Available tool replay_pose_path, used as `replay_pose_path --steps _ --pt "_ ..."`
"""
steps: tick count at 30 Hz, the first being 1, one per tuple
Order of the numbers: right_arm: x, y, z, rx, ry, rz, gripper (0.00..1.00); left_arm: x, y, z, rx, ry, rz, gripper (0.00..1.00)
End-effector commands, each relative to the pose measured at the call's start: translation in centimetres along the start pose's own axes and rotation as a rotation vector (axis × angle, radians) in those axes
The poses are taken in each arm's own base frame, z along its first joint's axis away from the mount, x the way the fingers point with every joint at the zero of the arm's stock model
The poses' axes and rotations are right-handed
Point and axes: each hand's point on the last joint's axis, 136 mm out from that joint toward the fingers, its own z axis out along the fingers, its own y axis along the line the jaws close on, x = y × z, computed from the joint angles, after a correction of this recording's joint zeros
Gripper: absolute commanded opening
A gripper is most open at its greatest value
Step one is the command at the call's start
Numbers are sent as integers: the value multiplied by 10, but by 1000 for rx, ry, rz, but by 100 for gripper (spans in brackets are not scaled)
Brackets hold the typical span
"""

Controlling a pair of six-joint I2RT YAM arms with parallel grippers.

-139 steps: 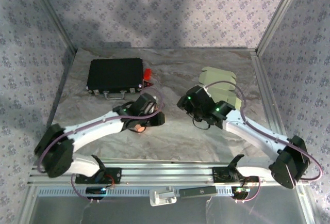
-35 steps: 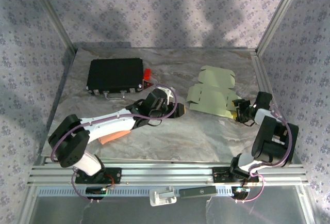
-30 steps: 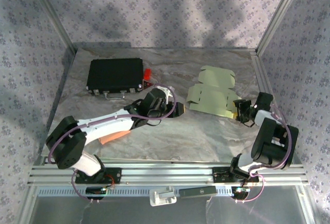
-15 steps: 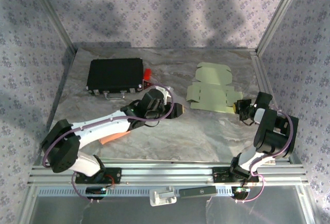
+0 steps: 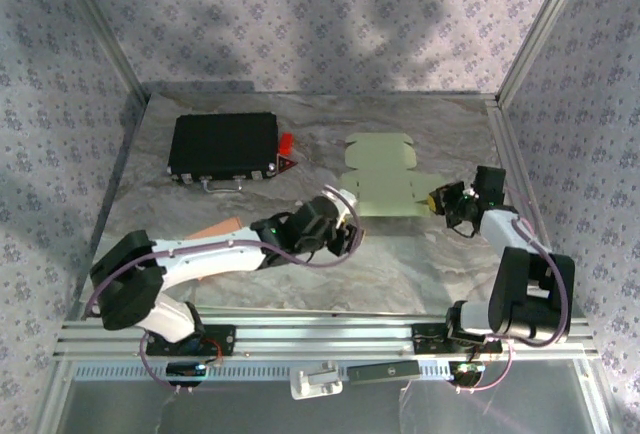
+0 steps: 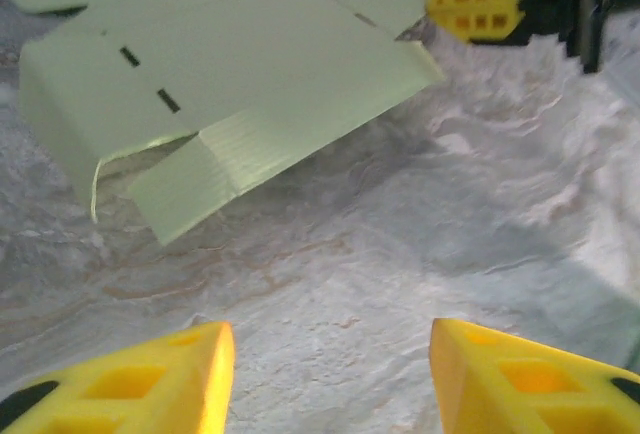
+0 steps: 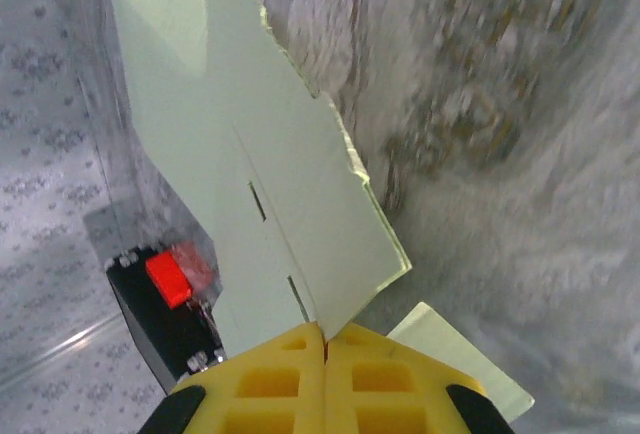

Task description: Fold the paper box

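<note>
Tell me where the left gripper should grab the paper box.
I'd take the paper box by its near flap, coming in low from the near side. That flap curls up off the table, leaving room for a finger beneath; the right gripper pinches the right edge.

— What was the paper box (image 5: 385, 176) made of?
— Thin pale-green card, matt. One flap looked finely ribbed up close.
— And the table (image 5: 420, 254) under it?
— A marble-printed sheet, smooth and slightly glossy.
— The left gripper (image 6: 325, 354)?
— Its fingers (image 6: 130, 389) were smooth yellow plastic with moulded square recesses.
— Anything else?
— The black case (image 5: 222, 144) was matt with shiny metal latches. The front rail (image 5: 330, 332) was brushed aluminium. The walls (image 5: 300, 14) were printed cloth or paper; I couldn't tell which.
</note>
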Motion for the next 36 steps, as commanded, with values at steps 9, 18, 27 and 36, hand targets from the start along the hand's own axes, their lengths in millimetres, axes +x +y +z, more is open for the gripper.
replay_pose_path --steps 9,18,27,36 --pt "48 9 -11 106 70 -23 0 5 8 24 -409 -20 674 80" --pt "57 21 -21 104 92 -28 0 -10 26 48 -625 -8 803 70" --pt "54 28 -24 106 125 -19 0 -8 38 47 -661 28 850 29" --pt "52 39 -24 102 150 -33 0 -9 43 42 -661 45 878 7"
